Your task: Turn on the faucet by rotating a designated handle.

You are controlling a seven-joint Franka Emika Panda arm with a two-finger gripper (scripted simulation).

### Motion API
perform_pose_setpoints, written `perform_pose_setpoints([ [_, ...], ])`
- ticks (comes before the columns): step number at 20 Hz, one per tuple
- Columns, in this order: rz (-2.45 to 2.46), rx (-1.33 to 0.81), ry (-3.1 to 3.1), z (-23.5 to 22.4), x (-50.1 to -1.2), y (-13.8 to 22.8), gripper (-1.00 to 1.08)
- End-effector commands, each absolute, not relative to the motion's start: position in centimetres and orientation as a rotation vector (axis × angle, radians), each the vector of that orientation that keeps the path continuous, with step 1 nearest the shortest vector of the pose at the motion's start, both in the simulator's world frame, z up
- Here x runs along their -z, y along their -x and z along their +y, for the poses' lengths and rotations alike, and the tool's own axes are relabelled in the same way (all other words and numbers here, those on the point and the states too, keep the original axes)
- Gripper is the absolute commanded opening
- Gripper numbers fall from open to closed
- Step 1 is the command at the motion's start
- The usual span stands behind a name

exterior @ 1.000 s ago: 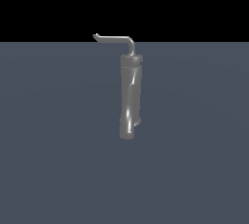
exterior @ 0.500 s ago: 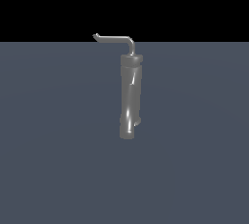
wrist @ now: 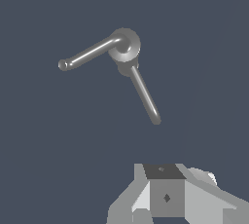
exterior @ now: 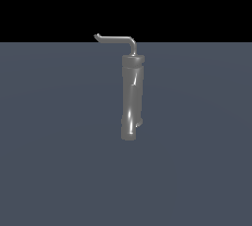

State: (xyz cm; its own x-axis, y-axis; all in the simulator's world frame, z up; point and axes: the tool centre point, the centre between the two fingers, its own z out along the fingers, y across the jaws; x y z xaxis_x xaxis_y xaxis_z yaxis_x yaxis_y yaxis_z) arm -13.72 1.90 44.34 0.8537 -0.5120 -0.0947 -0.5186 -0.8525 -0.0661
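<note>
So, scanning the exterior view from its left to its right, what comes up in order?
Hooked tip of the thin grey L-bent metal handle → its bend → thick glossy grey cylindrical faucet. No gripper appears in that view.

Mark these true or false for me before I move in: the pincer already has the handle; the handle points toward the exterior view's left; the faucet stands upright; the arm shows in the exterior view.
1. The pincer already grips the handle. False: in the wrist view it is clear of the handle, touching nothing.
2. The handle's hooked tip points toward the exterior view's left. True.
3. The faucet stands upright on the grey surface. True, with a slight bend low down.
4. The arm shows in the exterior view. False: only the faucet and handle appear there.
</note>
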Motion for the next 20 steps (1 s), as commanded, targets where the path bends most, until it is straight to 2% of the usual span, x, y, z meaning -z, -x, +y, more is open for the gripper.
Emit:
perform_pose_setpoints([
  [1,0.913,-0.117,2.909,2.1,-43.8,12.5,-1.0],
  [20,1.604,-0.123,2.628,3.9,-38.3,3.8,-1.0],
])
